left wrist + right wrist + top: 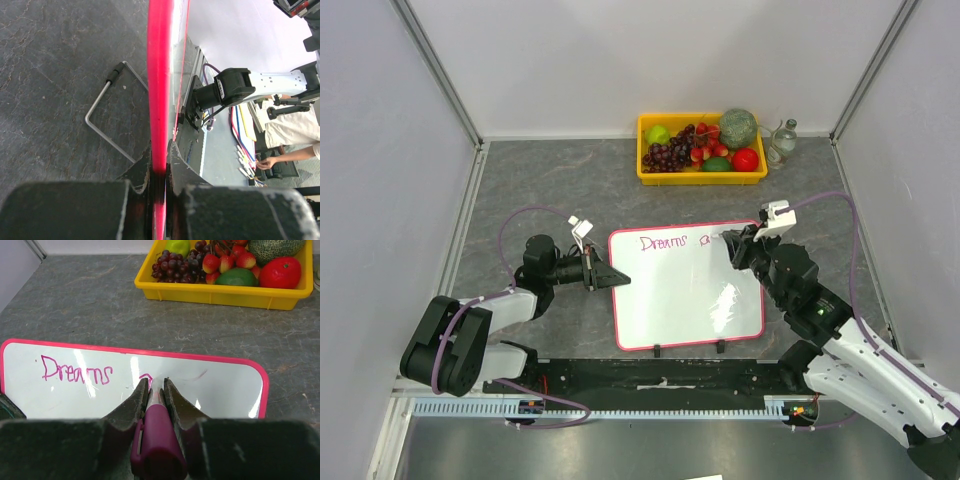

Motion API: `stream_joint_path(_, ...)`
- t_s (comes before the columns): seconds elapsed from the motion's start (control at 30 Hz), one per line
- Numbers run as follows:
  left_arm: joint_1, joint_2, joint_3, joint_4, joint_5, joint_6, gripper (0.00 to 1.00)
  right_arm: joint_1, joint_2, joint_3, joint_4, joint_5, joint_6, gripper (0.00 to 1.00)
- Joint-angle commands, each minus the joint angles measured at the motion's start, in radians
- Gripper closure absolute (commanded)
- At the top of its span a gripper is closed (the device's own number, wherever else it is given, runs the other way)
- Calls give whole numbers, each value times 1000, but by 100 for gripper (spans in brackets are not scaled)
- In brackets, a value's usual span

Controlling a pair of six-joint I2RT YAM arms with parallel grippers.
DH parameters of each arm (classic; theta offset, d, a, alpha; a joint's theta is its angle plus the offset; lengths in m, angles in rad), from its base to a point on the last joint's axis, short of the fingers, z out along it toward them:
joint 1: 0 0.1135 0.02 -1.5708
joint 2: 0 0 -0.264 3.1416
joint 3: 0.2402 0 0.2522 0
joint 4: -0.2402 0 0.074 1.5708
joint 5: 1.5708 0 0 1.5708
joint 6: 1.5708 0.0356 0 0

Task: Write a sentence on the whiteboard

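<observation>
- Left gripper (608,273): jaws closed hard on the left edge of the flat white rectangular whiteboard (685,300) with pink-red rim, pinning it. The board lies mid-table between the arms.
- Thin magenta handwritten sentence (75,371) runs along the far edge: "Dreams" is done, second word barely begun.
- Right gripper (156,390): clamped on a magenta plastic marker (157,440), tip at the board.
- Step: mid-sentence. Next move probably calls for small rightward strokes, light pressure and a steady board.
</observation>
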Motion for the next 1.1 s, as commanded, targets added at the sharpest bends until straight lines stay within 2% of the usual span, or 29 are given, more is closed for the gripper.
stream_joint_path(0.0, -3, 25, -22, -61, -75, 153, 98, -2, 4, 37, 43, 47, -6, 100)
stream_joint_path(0.43, -3, 22, -22, -61, -75, 152, 98, -2, -5, -30, 73, 89, 5, 100)
stream_joint_path(1.07, -3, 26, -22, -62, -75, 152, 98, -2, -50, -72, -3, 24, 10, 100)
